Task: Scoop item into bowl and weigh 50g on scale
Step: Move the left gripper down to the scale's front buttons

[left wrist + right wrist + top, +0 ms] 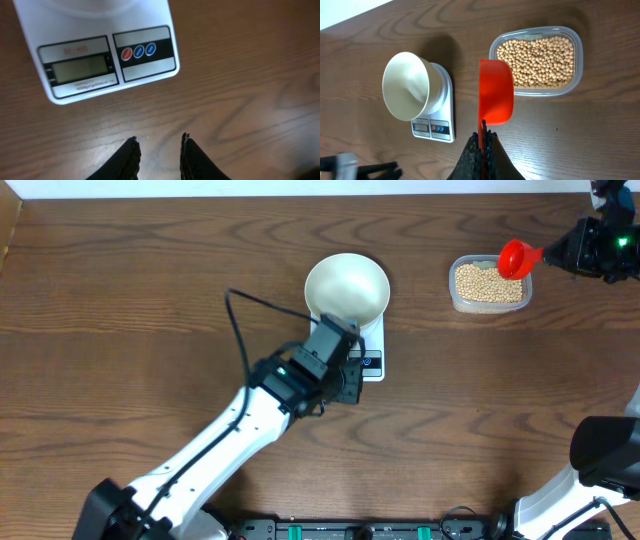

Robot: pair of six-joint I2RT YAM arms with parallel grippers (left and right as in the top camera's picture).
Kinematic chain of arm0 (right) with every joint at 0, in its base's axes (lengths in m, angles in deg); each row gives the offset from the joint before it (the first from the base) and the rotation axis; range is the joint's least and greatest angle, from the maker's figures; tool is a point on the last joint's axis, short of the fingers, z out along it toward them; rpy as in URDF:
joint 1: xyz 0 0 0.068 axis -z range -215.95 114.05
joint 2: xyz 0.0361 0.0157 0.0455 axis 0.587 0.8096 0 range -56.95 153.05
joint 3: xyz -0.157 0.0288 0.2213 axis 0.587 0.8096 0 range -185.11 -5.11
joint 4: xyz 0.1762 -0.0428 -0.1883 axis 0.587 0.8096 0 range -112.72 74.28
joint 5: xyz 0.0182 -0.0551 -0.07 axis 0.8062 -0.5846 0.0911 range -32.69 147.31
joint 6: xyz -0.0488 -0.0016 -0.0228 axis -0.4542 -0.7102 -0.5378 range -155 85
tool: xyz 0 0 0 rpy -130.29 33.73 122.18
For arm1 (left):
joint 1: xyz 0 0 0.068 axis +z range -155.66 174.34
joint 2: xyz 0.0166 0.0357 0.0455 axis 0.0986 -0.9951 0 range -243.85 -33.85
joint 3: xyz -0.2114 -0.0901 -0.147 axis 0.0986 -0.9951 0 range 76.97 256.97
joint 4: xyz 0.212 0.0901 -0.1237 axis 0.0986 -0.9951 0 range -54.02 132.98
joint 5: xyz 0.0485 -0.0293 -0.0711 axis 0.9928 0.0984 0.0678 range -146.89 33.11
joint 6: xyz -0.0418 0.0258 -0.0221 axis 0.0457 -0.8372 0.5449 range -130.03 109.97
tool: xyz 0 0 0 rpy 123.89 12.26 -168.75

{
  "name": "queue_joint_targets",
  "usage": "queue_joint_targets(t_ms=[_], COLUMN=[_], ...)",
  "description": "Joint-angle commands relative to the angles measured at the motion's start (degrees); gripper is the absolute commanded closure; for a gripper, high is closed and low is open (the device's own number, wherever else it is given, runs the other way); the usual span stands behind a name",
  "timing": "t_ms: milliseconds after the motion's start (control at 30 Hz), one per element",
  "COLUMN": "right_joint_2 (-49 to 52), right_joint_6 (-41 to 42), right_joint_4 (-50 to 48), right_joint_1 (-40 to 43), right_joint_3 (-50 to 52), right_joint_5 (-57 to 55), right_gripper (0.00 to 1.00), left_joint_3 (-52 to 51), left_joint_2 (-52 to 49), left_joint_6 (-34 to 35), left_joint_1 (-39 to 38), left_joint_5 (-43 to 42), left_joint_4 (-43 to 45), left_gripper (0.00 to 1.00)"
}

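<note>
The white bowl [346, 287] stands empty on the white scale [373, 363], whose grey display [80, 69] reads blank. Tan beans [489, 283] fill a clear tub [536, 61] at the right. My right gripper [483, 135] is shut on the handle of a red scoop [496, 92], which hangs over the tub. Just in front of the scale's button end hovers my left gripper [159, 140], its jaws apart over bare wood with nothing between them. The bowl [407, 85] and scale [434, 127] also show left of the scoop.
The brown wooden table [120, 300] carries only the scale with its bowl and the tub. A black cable [240, 330] loops off the left arm beside the bowl. The left arm [230, 435] stretches from the front edge toward the scale.
</note>
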Motion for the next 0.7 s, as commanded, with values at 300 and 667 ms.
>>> queue_joint_targets(t_ms=[300,667], right_joint_2=[0.17,0.17], right_joint_6=[-0.98,-1.01], right_joint_4=[-0.11,0.35], right_joint_1=[0.15,0.15], right_joint_3=[-0.48,-0.48], right_joint_5=[0.33,0.33], right_gripper=[0.99,0.99], left_joint_3=[-1.11,-1.11], left_joint_2=[-10.78,-16.46], left_joint_6=[-7.87,-8.76], left_joint_1=[-0.15,-0.15], left_joint_5=[2.01,5.14], left_joint_4=[9.14,18.58], left_gripper=[0.93,0.93])
